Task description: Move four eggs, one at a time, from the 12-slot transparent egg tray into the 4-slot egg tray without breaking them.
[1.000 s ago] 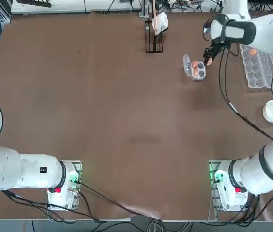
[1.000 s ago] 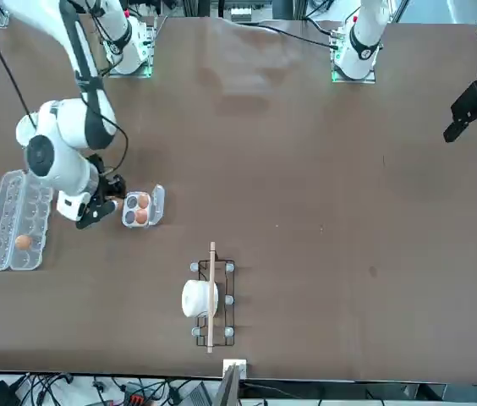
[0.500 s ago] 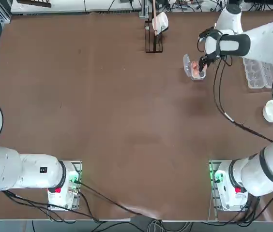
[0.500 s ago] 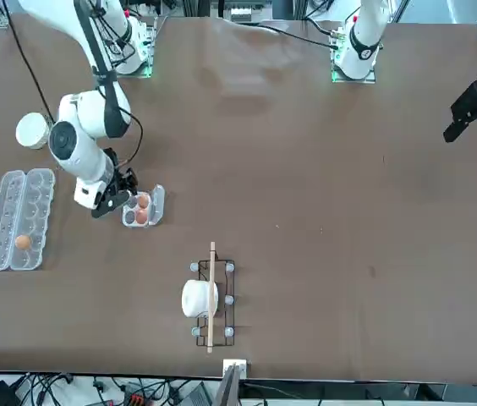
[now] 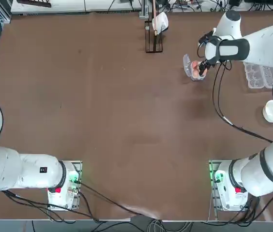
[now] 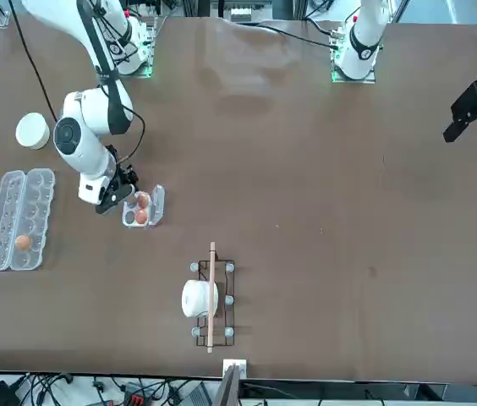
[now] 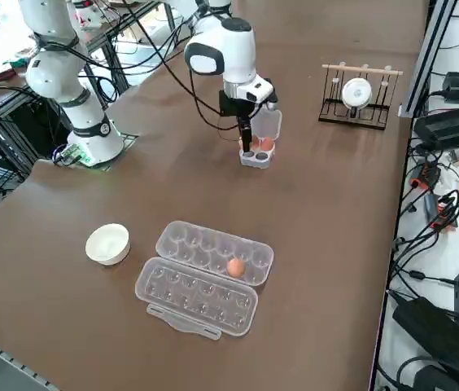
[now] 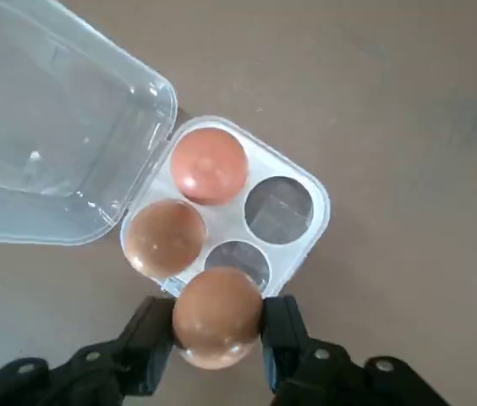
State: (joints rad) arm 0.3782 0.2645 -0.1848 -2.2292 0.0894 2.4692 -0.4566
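Sitting between claw's fingers, egg (image 8: 218, 318)

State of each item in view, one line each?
right gripper: shut on an egg, above the small tray
held egg: gripped, not in a cup
4-slot egg tray: lid open, two cups filled, two free
12-slot egg tray: lid open, one egg inside
white bowl: upright
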